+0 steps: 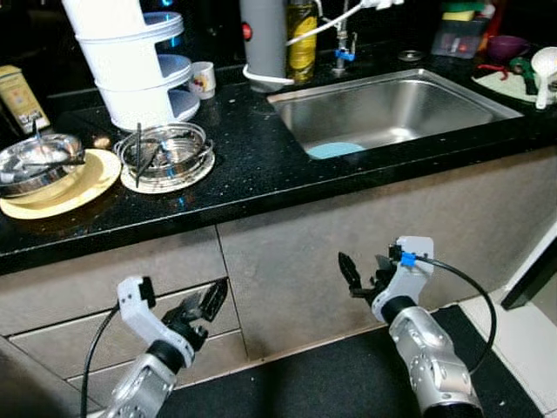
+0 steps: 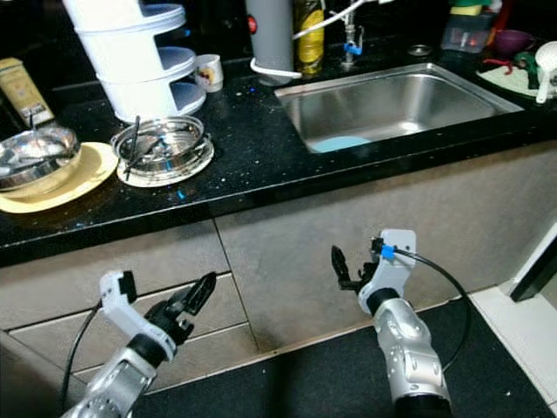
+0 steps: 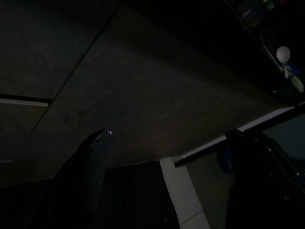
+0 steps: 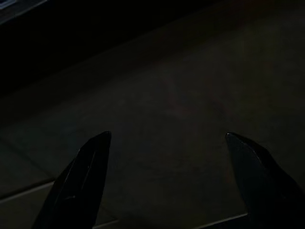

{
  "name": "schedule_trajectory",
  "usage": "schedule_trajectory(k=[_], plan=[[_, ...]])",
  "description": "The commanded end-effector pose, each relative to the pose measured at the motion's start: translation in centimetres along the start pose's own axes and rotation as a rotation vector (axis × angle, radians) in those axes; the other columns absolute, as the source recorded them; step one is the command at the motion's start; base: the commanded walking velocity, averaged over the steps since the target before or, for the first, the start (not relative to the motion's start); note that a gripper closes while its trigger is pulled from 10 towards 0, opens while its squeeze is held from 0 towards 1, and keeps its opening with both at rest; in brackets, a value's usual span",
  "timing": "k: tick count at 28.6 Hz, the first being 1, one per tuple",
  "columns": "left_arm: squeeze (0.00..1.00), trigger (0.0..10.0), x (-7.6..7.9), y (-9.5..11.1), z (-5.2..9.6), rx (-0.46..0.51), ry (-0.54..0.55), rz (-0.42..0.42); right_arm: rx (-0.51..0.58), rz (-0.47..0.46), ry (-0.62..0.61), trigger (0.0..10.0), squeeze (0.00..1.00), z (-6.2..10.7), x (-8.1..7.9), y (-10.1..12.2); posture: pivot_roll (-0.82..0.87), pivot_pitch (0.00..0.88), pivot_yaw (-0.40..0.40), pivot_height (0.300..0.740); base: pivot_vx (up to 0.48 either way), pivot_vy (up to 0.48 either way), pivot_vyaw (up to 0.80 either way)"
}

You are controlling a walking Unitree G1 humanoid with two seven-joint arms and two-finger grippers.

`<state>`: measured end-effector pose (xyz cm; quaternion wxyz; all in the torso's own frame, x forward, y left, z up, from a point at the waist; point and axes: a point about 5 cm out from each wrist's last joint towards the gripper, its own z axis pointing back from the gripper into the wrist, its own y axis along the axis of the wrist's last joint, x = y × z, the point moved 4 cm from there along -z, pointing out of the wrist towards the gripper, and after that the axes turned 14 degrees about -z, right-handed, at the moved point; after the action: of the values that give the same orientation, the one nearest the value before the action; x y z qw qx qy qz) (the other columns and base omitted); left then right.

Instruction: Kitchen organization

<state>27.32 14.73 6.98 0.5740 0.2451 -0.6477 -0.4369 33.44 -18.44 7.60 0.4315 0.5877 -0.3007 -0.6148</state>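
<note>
Left gripper: the left gripper (image 1: 205, 306) hangs low in front of the grey cabinet fronts (image 1: 287, 261), below the black speckled stone counter (image 1: 252, 165); its two black fingers stand spread apart with nothing between them, as the left wrist view also shows.
Right gripper: the right gripper (image 1: 365, 277) is held low before the cabinet front under the sink, fingers parted and holding nothing; a black cable with a blue clip runs from its wrist.
Sink: the stainless steel sink (image 1: 487, 97) is sunk into the right half of the counter, with a light blue round object (image 1: 335, 150) lying at its near left corner.
Near-left dishes: a round steel dish holding utensils (image 1: 164, 148) sits on a pale plate near the counter's middle left; just to its left a shiny steel bowl (image 1: 35, 161) rests on a round yellow plate (image 1: 83, 187).
Far left: a white tiered plastic stand (image 1: 130, 61) rises behind the steel dish, with a small white printed cup (image 1: 203, 79) beside it on the right and a yellow carton (image 1: 21, 97) well to its left.
Far middle: a grey cylindrical appliance (image 1: 263, 39) and a yellow-labelled bottle (image 1: 302, 39) stand behind the sink's left corner, next to the tap.
Far right: a clear plastic container (image 1: 459, 37), a purple bowl (image 1: 506, 45) and a white ladle (image 1: 546, 70) lie beyond the sink.
Floor: a dark mat (image 1: 305, 383) lies under both arms, pale tile to the right.
</note>
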Motion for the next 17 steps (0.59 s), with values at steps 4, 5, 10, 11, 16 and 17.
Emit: schedule_trajectory(k=[4, 5, 10, 11, 16, 17], plan=[[0.00, 10.0, -0.7, -0.1, 0.1, -0.020, 0.024, -0.017, -0.006, -0.006, 0.024, 10.0, 0.00, -0.2, -0.8, -0.4, -0.13, 0.000, 0.080, 0.740, 0.000, 0.000, 0.00], [0.00, 10.0, -0.7, -0.1, 0.1, -0.020, 0.024, -0.017, -0.006, -0.006, 0.024, 10.0, 0.00, -0.2, -0.8, -0.4, -0.13, 0.000, 0.080, 0.740, 0.000, 0.000, 0.00], [0.00, 10.0, -1.1, -0.1, -0.4, -0.020, 0.031, -0.020, 0.003, -0.017, 0.051, 10.0, 0.00, -0.5, -1.6, -0.2, -0.11, 0.000, 0.086, 0.740, 0.000, 0.000, 0.00], [0.00, 10.0, -1.1, -0.1, -0.6, -0.019, 0.032, -0.019, 0.005, -0.017, 0.055, 10.0, 0.00, -0.6, -1.7, -0.2, -0.11, 0.000, 0.087, 0.740, 0.000, 0.000, 0.00], [0.00, 10.0, -0.6, 0.0, -1.2, -0.009, 0.027, -0.034, 0.007, -0.023, 0.077, 10.0, 0.00, -0.8, -2.3, -0.1, -0.09, 0.000, 0.079, 0.740, 0.000, 0.000, 0.00], [0.00, 10.0, -0.5, 0.0, -1.2, -0.009, 0.024, -0.036, 0.007, -0.022, 0.079, 10.0, 0.00, -0.8, -2.4, 0.0, -0.09, 0.000, 0.079, 0.740, 0.000, 0.000, 0.00]])
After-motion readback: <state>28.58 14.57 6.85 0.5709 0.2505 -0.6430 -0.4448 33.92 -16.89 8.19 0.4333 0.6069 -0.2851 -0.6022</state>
